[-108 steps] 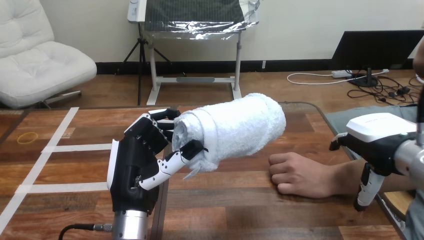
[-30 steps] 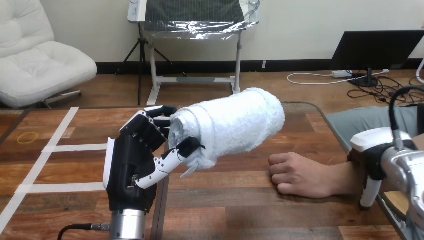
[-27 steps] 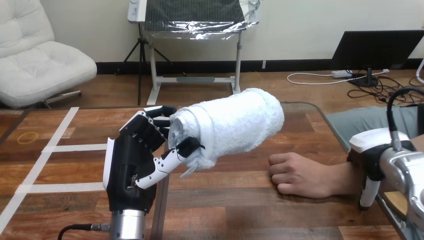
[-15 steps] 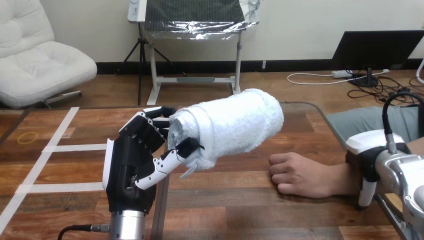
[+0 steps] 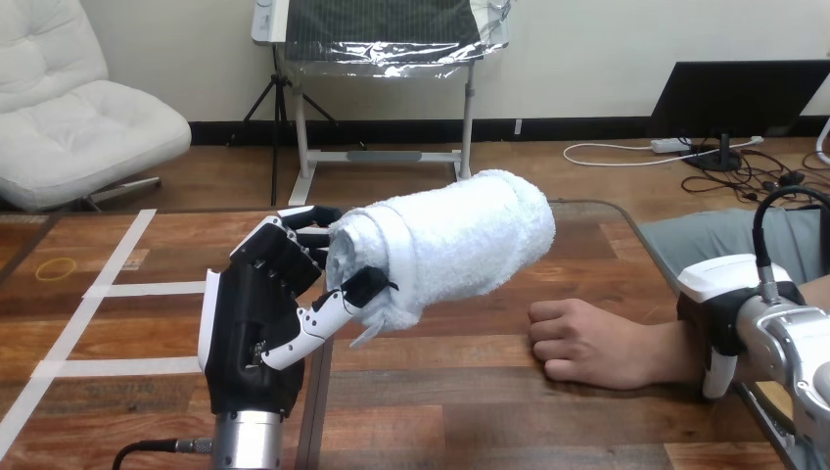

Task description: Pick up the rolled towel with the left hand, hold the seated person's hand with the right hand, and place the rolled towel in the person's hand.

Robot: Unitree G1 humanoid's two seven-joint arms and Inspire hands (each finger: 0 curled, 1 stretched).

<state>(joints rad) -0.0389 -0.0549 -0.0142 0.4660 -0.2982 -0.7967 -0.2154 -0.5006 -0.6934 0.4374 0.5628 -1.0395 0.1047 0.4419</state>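
The rolled white towel hangs above the wooden table, lying slantwise with its far end up and to the right. My left hand is shut on its near end, fingers behind and thumb across the front. The person's hand rests as a loose fist on the table at the right, knuckles towards the towel, about a hand's width from it. My right hand sits over the person's forearm just behind the wrist, at the right edge; whether it grips the forearm is hidden.
White tape strips mark the table's left part, and a yellow rubber band lies at the far left. A dark seam runs along the table under my left hand. The table's right edge passes under the person's forearm.
My right hand has dropped and drawn in over the person's forearm, then nearly settled. The left hand and towel have barely moved; the person's fist stays put.
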